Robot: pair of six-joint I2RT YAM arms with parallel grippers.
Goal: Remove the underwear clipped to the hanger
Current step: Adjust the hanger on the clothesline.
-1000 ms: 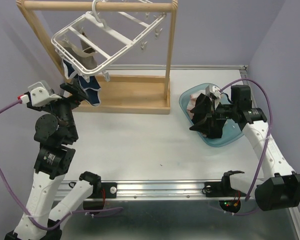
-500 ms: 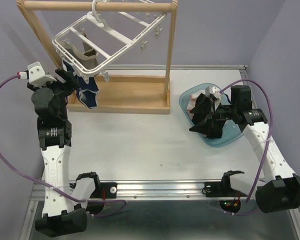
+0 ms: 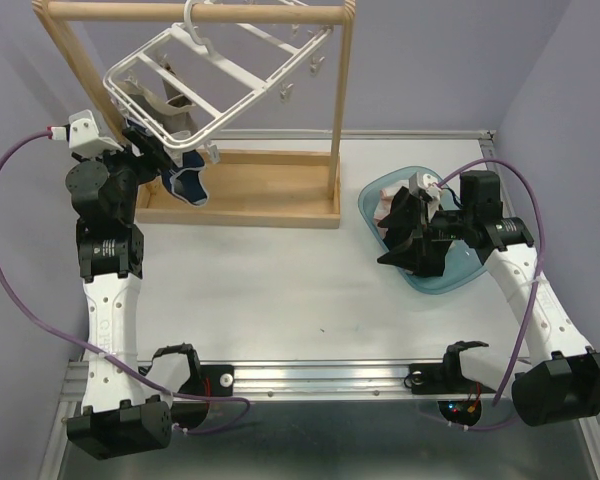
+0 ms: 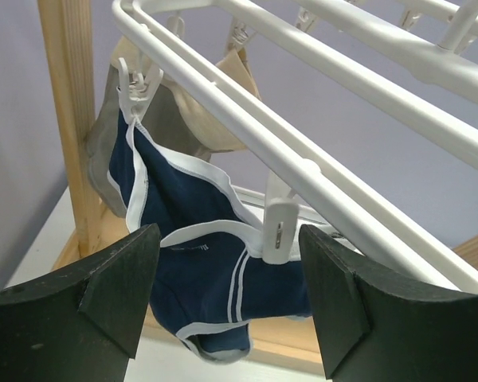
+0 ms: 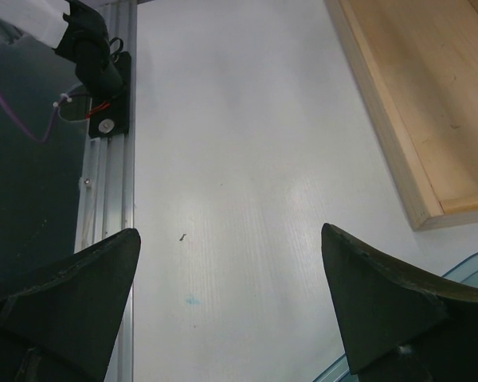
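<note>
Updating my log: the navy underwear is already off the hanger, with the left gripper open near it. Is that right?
No. The navy underwear is clipped to the hanger, as the left wrist view shows. The left gripper is open near it.

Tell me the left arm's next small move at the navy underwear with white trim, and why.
Probably ease the left gripper forward and close on the navy underwear with white trim just below the small white plastic clip. Its fingers are open either side of the cloth without gripping it, and that clip holds the waistband to the white plastic rectangular hanger.
</note>
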